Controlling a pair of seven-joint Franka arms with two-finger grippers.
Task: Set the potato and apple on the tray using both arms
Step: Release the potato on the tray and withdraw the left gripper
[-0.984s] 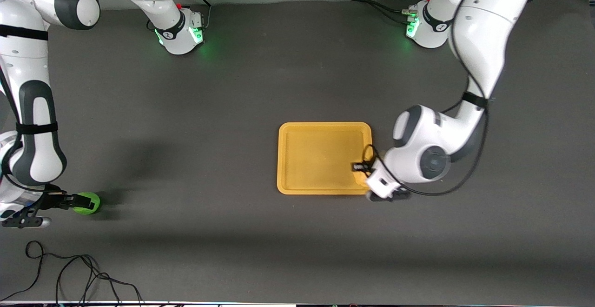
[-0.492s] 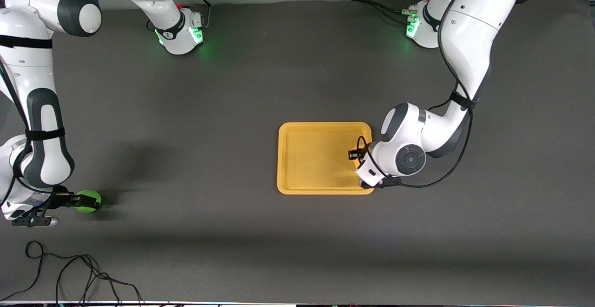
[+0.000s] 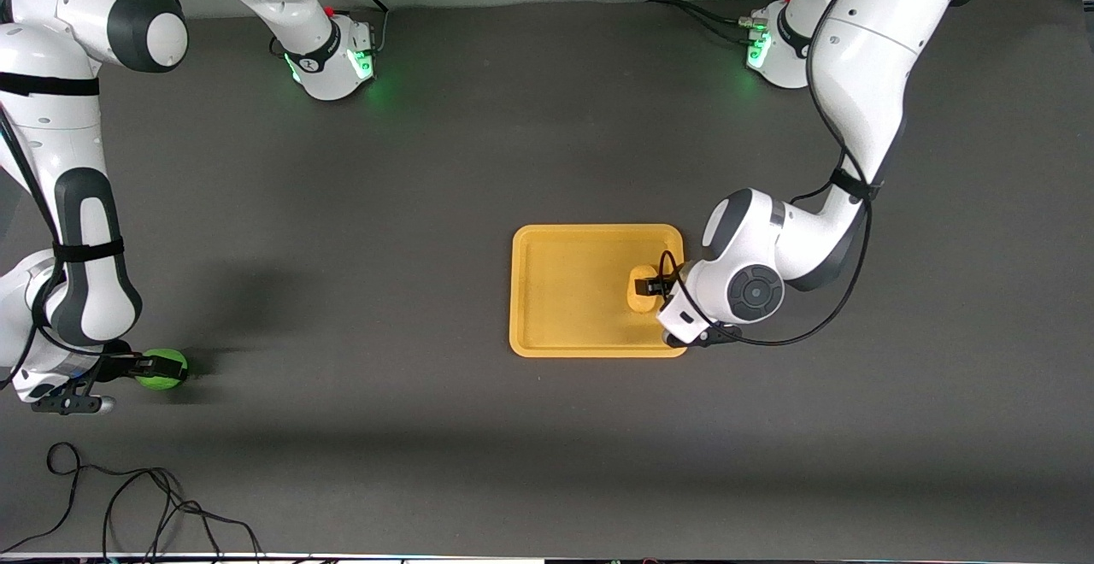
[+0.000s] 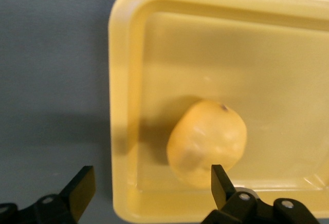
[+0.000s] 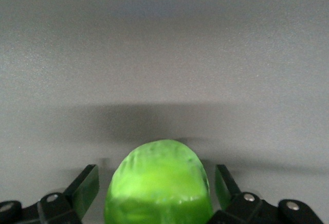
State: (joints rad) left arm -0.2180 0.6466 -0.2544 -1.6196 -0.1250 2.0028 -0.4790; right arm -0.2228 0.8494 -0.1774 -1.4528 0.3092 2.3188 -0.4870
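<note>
The potato point(image 3: 639, 292) lies in the mustard-yellow tray point(image 3: 564, 290), near the tray's edge toward the left arm's end. My left gripper point(image 3: 656, 285) hovers just above it, open and empty. In the left wrist view the potato point(image 4: 205, 142) rests free on the tray floor point(image 4: 121, 80), with my left gripper point(image 4: 151, 183) spread wide beside it. The green apple point(image 3: 159, 378) sits on the table at the right arm's end. My right gripper point(image 3: 171, 367) is low around it. In the right wrist view the apple point(image 5: 157, 167) fills the right gripper point(image 5: 154, 183), with a small gap at each finger.
The dark grey table mat spreads between the apple and the tray. A loose black cable point(image 3: 128, 496) lies near the table's edge nearest the front camera, at the right arm's end. Both arm bases point(image 3: 338, 60) stand along the table's farthest edge.
My left gripper moved in over the tray and let go of the potato, which now lies in the tray. My right gripper shifted slightly at the apple.
</note>
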